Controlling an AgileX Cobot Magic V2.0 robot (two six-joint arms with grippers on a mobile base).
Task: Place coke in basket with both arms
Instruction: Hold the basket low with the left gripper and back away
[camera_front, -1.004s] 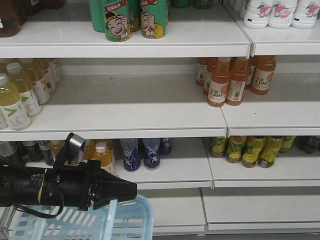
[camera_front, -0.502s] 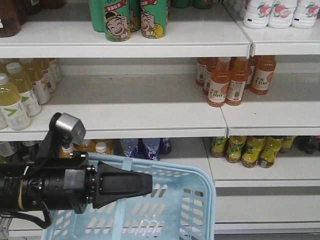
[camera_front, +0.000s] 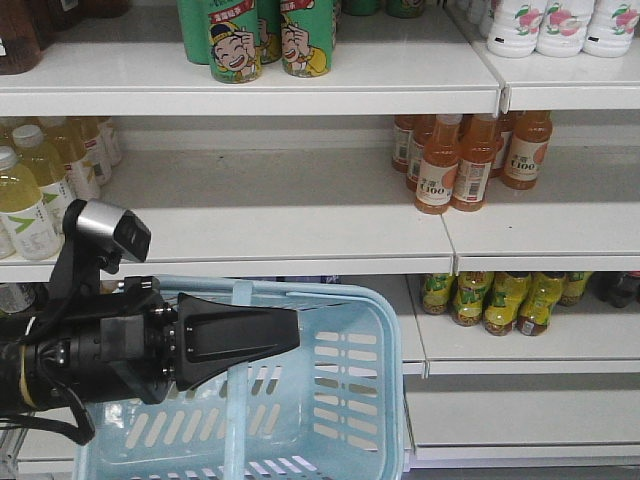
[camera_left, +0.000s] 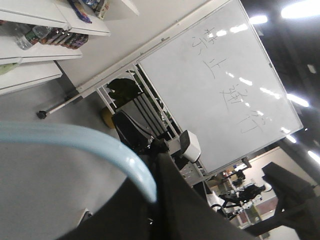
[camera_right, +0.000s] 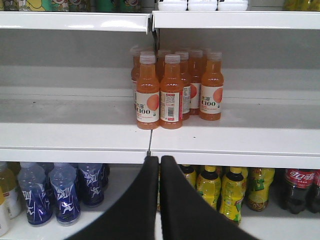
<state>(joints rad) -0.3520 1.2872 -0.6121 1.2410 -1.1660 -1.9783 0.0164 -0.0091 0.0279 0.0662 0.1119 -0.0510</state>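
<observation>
Well, the white shelving (camera_front: 300, 235) fills the front view, and the cluster of orange bottles (camera_front: 437, 170) on its middle shelf is the marker for everything else. Below and to the left of the orange bottles hangs the basket (camera_front: 345, 400), its inside turned towards the camera, with nothing red in the part that shows. Further left of the orange bottles, and lower, the left gripper (camera_front: 290, 335) is pinched on the flat band handle (camera_front: 236, 420). Its wrist view shows the pale blue band running straight into the dark fingers. In the right wrist view the right gripper (camera_right: 159, 165) sits directly below the orange bottles, its fingers pressed together with nothing between them. The coke can be placed. No all-red metal bottle shows in any view; only dark cola bottles (camera_right: 297, 190) with red labels stand low and to the right of the orange bottles, and those are it. The step in hand looks like presenting the basket while the right arm waits. To do it well, hold the handle at its middle so the basket hangs quietly, sweep the right wrist camera beyond the orange bottles, and part the fingers before reaching towards the plastic colas.
</observation>
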